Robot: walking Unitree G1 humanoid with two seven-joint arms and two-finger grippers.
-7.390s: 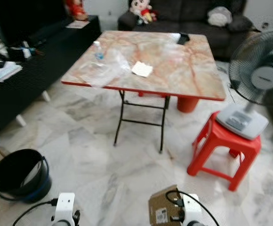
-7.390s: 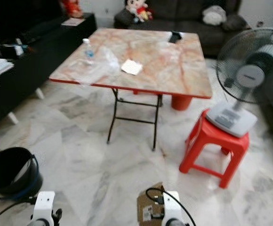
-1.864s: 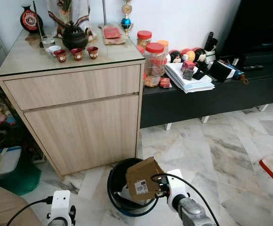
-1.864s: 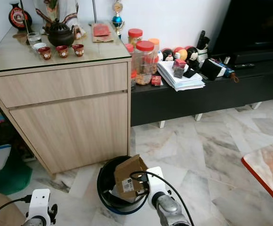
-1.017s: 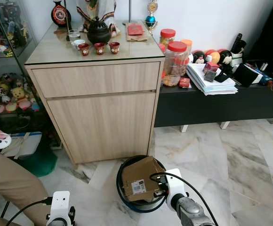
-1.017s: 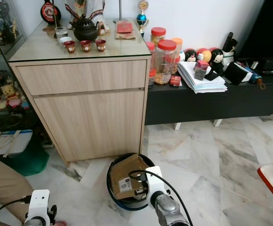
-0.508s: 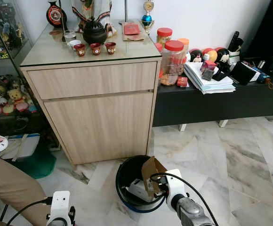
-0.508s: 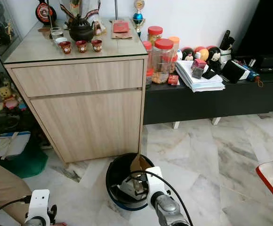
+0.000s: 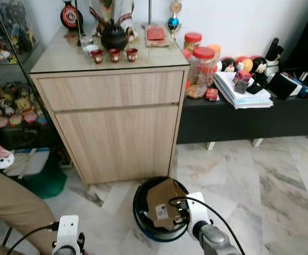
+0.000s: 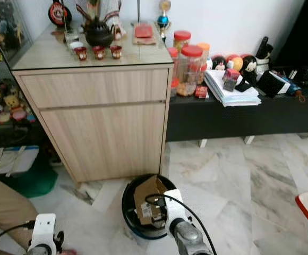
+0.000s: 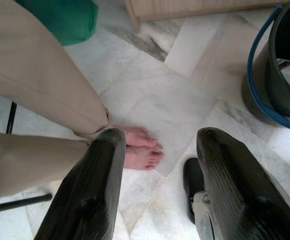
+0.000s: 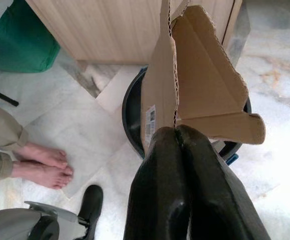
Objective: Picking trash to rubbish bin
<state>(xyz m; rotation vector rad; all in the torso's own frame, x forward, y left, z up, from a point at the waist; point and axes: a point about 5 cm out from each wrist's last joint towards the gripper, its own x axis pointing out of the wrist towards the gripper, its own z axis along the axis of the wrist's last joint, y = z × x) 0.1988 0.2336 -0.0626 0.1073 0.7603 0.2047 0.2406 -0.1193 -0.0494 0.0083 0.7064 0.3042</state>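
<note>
Right tool (image 12: 177, 131), one cardboard box (image 12: 200, 85), one bin (image 9: 141, 206).

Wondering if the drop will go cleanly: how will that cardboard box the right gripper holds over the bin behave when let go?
The cardboard box is open, corrugated and looks empty, so probably light and fairly stiff. The right gripper pinches a single wall, so it may swing or tilt. It looks nearly as wide as the bin, so it could catch on the rim.

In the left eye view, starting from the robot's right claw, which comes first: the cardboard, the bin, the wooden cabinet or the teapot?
From the right gripper, nearest first:
1. Cardboard: pinched in its fingers, over the bin.
2. Bin: on the floor just below the cardboard.
3. Cabinet: standing behind the bin.
4. Teapot: on the cabinet's top, farthest back.
</note>
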